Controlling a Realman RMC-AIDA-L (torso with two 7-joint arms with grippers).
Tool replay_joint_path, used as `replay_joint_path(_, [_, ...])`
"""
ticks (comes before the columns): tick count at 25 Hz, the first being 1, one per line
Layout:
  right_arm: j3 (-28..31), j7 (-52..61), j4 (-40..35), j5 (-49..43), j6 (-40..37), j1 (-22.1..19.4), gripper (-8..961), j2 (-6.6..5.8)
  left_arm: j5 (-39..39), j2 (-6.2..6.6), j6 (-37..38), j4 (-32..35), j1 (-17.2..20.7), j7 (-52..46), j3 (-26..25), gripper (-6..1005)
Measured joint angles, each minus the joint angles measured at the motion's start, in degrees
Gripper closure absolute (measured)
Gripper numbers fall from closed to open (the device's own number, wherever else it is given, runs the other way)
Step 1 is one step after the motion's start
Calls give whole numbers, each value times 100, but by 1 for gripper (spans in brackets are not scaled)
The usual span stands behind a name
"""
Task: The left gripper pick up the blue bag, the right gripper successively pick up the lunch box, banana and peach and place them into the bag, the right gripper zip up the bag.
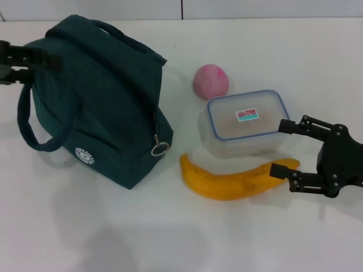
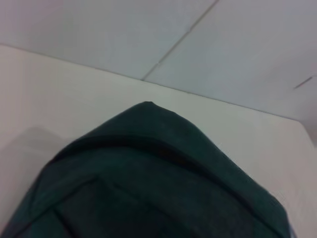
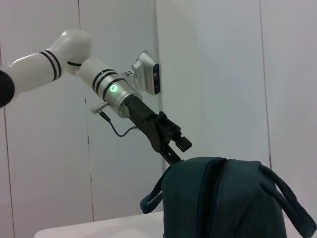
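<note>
Two grippers are in play. At the far left, the left gripper (image 1: 17, 63) reaches to the upper corner of the blue bag (image 1: 108, 102), which stands unzipped with its ring pull (image 1: 159, 149) hanging; its jaws are parted. The right gripper (image 1: 282, 148) has its jaws spread wide, one finger just beside the lunch box (image 1: 247, 122), the other at the banana (image 1: 232, 180) tip. Beyond the box lies the peach (image 1: 211, 80).

Teal blue bag (image 1: 108, 96) upright, unzipped, pink peach (image 1: 211, 80) behind clear lunch box (image 1: 245, 123), banana (image 1: 232, 180) in front
</note>
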Motion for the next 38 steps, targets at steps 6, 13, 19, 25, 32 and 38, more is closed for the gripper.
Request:
replay_joint_path(6, [3,-54,0,0,8,-18,124,0,353,-2,-32,-483,-357,21,6,140])
replay_joint_path(13, [4,-67,0,0,8,-37,124,0,764,-1,-100,-631,-552,39,19,141])
replay_joint_path(19, [7,-73,0,-1,8,-40,124,0,822,-8,-246,-729,-578,55,211,143])
replay_joint_path(25, [14,-73,0,0,7,-40,123,0,869,-59,-423,-941,-551,27,333,144])
replay_joint_path(32, [12,-150,0,-1,7,-89,123,1,864,-92,-422,-999,-539,75,422,146])
replay_joint_path(38, [12,-161,0,2,7,-109,123,1,844,-137,-421,-1006,-570,103,441,383])
